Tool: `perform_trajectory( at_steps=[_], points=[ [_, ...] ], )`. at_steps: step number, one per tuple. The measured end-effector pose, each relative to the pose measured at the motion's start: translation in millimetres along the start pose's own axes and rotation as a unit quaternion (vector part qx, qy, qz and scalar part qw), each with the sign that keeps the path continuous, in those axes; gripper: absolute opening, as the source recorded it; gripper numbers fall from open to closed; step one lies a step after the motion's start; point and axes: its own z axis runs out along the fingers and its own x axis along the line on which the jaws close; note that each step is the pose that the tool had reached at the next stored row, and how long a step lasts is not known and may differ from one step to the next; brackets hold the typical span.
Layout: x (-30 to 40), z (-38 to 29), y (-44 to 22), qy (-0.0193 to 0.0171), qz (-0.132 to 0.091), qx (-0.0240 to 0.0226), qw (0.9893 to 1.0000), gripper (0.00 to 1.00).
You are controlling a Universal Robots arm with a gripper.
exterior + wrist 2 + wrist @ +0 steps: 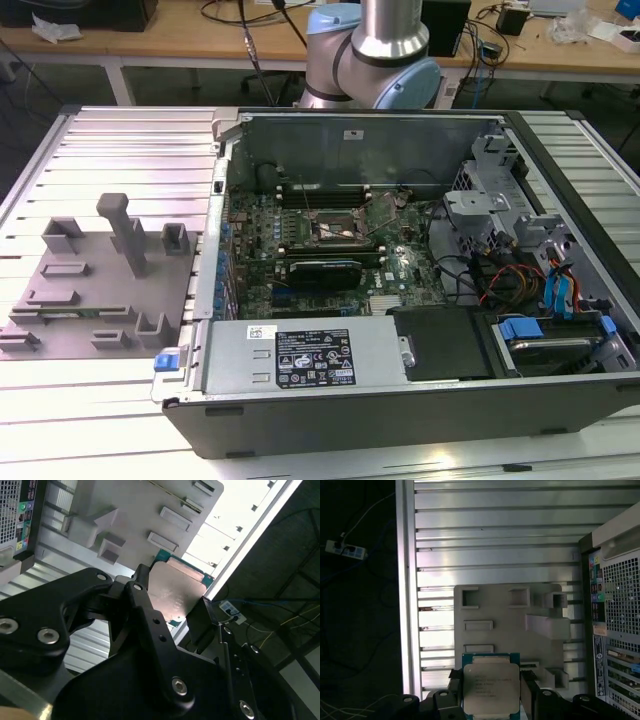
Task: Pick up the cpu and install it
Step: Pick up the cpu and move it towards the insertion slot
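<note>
High up and off to the side of the grey fixture (510, 625) on the slatted table (495, 535), beside the PC case (615, 630): gripper (491, 696) is clamped on the cpu (491, 685), fingers (527, 690) pressing two opposite edges. The silver top faces the camera in both wrist views. The chip looks lifted clear of the fixture, as a judgement. The cpu is near square with no real long axis, and is held flat. In the exterior view the socket (335, 228) sits mid-motherboard with its bracket (385, 208) flipped up, to the exterior view's right of the fixture and well apart from it. The case side wall (218, 230) stands between them. A black card (325, 270) lies just beside the socket, with the power supply (300, 355) nearer the case's front wall.
</note>
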Motion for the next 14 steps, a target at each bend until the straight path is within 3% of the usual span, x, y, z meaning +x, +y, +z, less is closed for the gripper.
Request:
perform_trajectory(
  at_steps=[14],
  points=[
    [-25.9,0.9,1.1,0.0,0.0,0.0,1.0,0.55]
  ],
)
